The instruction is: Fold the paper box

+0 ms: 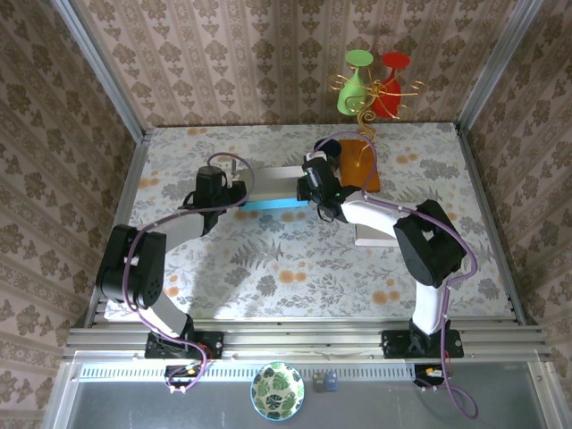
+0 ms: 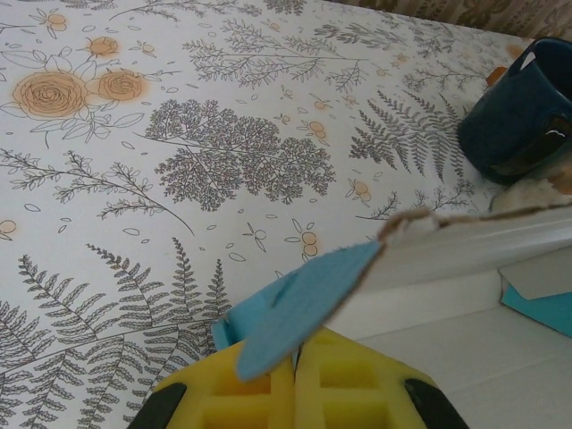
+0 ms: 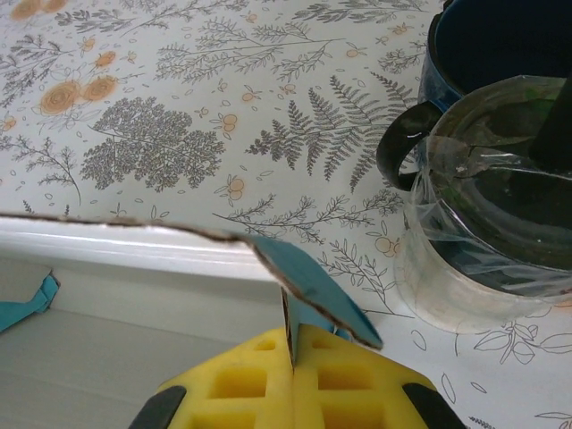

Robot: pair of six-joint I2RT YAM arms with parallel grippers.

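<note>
On the left, our left gripper (image 1: 236, 191) is clamped on the left end of the paper box (image 1: 271, 185). From its wrist we see the yellow pads (image 2: 255, 393) pressed together on a blue corner flap (image 2: 304, 304), with no gap between them. The box sits in the middle of the flowered table (image 1: 268, 268), between the two grippers. Its long axis runs left to right across the table, one short end toward each arm. It lies open side up: the inside is white, a white wall (image 2: 447, 259) stands along the far long side, and a blue strip (image 1: 268, 206) shows along the near long side. On the right, our right gripper (image 1: 306, 189) is likewise pinched shut on the matching blue flap (image 3: 313, 290) at the right end, and that flap juts toward the table. We judge the step in hand to be raising or tucking the end flaps, with the folding partly done and the ends not yet locked. The next move would call for the right gripper to let go of its flap and close again, while the left keeps its hold, so the box does not skew. Just beyond the right end stand a dark blue mug (image 3: 483, 45) and a clear cup (image 3: 483, 214), close enough to be knocked.
</note>
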